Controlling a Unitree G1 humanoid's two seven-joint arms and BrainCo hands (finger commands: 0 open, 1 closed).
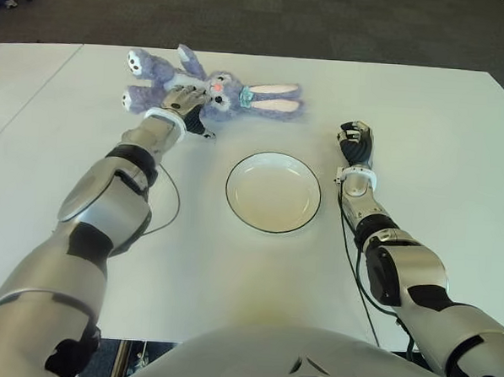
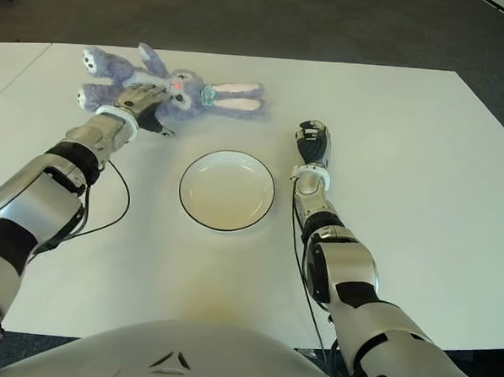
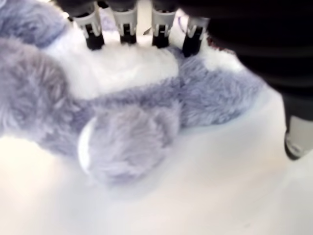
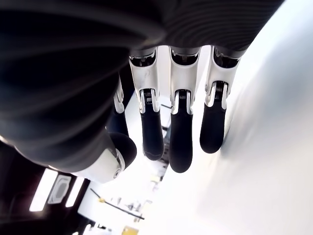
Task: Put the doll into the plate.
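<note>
White surface (image 1: 426, 96): my left robot hand (image 1: 182, 100) presses its fingers onto the doll (image 1: 227, 94) near the far edge, grip uncertain; plate (image 1: 273, 192) empty; right robot hand (image 1: 356, 143) slack beside it.

Doll (image 1: 219, 94): shaggy lilac and white plush, soft pile, matt. Plate (image 1: 273, 192): smooth glossy cream ceramic with a thin dark rim line. Table (image 1: 425, 105): smooth matt white top; right hand (image 1: 356, 145): glossy silver shells, black matt fingertips (image 4: 181, 142).
</note>
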